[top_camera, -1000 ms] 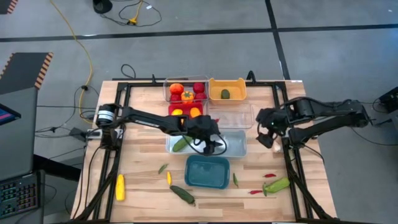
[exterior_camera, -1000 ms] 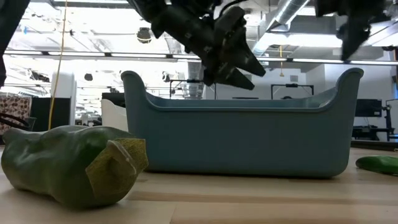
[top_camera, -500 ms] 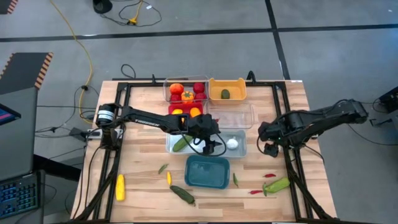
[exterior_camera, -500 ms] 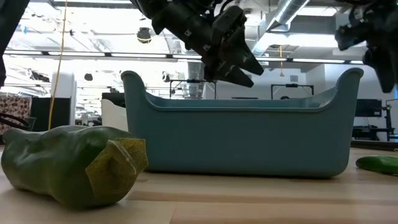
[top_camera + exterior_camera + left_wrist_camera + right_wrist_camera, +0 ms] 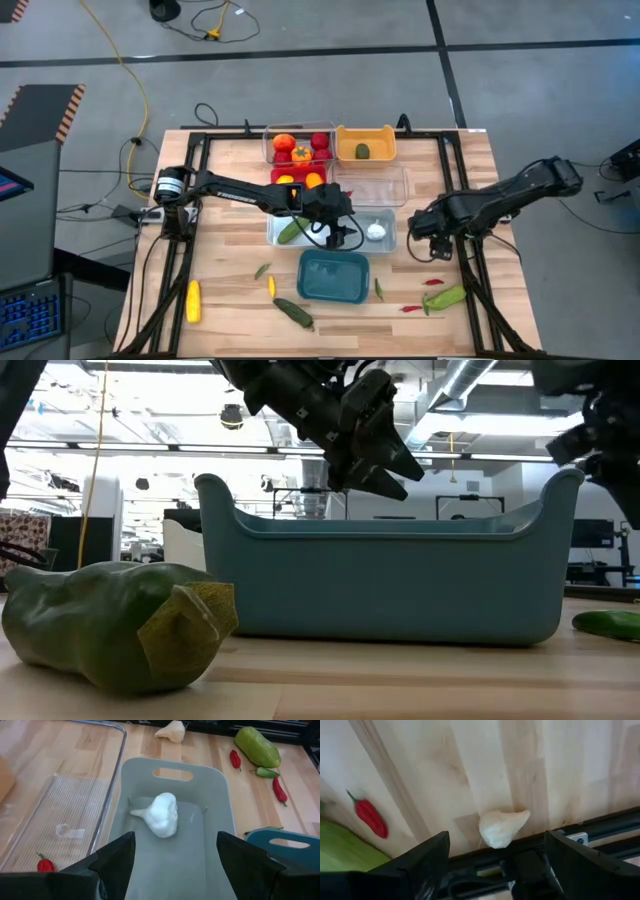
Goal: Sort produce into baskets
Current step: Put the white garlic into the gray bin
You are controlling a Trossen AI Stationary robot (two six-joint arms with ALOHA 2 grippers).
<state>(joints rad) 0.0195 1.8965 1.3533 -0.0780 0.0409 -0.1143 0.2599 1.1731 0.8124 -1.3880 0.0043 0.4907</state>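
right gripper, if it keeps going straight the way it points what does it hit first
Most likely the white garlic lying on the table beside the dark frame rail. The right gripper is open and the garlic sits between its fingers' line, though depth is hard to judge.

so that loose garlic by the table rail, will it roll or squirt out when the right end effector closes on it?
The garlic looks bulbous with a tapered tip, so it would probably wobble rather than roll far. Its smooth, rounded sides may slip from the right end effector. It lies against the rail, which likely limits finger room on that side.
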